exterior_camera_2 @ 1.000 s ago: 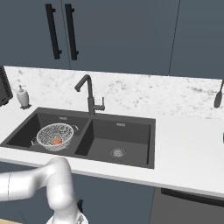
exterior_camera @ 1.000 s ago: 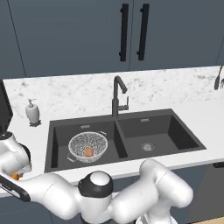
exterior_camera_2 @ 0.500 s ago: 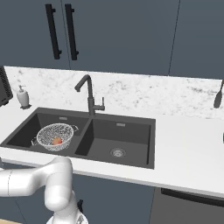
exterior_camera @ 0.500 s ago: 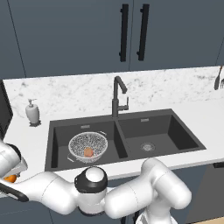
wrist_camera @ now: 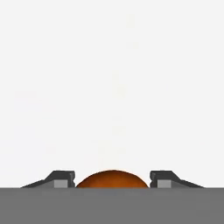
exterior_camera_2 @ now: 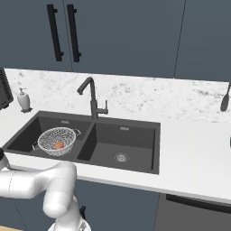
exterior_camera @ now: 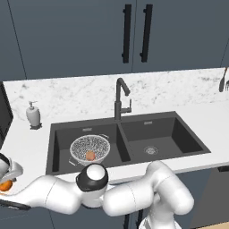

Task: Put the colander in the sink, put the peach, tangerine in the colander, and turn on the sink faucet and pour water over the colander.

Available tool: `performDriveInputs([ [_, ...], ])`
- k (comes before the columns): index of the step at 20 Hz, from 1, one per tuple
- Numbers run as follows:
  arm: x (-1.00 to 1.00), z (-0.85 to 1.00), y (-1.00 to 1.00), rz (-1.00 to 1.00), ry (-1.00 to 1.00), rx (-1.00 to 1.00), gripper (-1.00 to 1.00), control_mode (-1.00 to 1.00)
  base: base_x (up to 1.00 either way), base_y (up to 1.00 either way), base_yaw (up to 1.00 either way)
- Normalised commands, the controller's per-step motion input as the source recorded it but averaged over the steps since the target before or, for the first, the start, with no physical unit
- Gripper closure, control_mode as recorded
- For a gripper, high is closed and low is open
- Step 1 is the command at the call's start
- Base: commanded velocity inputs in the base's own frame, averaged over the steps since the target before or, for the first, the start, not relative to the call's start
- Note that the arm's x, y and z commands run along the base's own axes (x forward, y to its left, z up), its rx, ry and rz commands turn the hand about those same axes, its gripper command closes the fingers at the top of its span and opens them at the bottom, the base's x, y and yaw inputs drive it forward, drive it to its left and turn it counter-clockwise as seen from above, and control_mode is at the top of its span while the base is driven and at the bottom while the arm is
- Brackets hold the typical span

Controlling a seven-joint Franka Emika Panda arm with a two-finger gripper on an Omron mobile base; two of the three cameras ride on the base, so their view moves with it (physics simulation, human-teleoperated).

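Between the fingers [wrist_camera: 165, 178] of the gripper [wrist_camera: 112, 177], closed on its two sides, sat the tangerine [wrist_camera: 112, 178], bright orange against white counter [wrist_camera: 113, 87]. Seen also low at the far left of the left base view, gripper [exterior_camera: 5, 179] out past the left end of the sink [exterior_camera: 192, 138], well apart from the colander [exterior_camera: 89, 149]. Colander already down in the left basin, with the peach [exterior_camera: 90, 155] lying inside it. Faucet [exterior_camera: 120, 98] standing behind the divider between the basins, no water seen running. Judged step in hand: getting the second fruit over to the colander. Next move called for: a lift clear of the counter, a swing across over the left basin, a release above the mesh bowl beside the peach, then the tap lever.
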Motion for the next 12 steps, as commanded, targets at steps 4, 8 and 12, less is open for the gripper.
performDriveInputs([
  [4,-0.34,0.05,-1.00,-0.17,-0.45,0.29,1.00,-1.00,0.00,0.00,0.00],
  [8,0.04,0.05,-1.00,-0.25,-0.23,0.38,1.00,-1.00,0.00,0.00,0.00],
  [12,0.03,0.26,-1.00,-0.26,-0.06,0.43,1.00,-1.00,0.00,0.00,0.00],
])
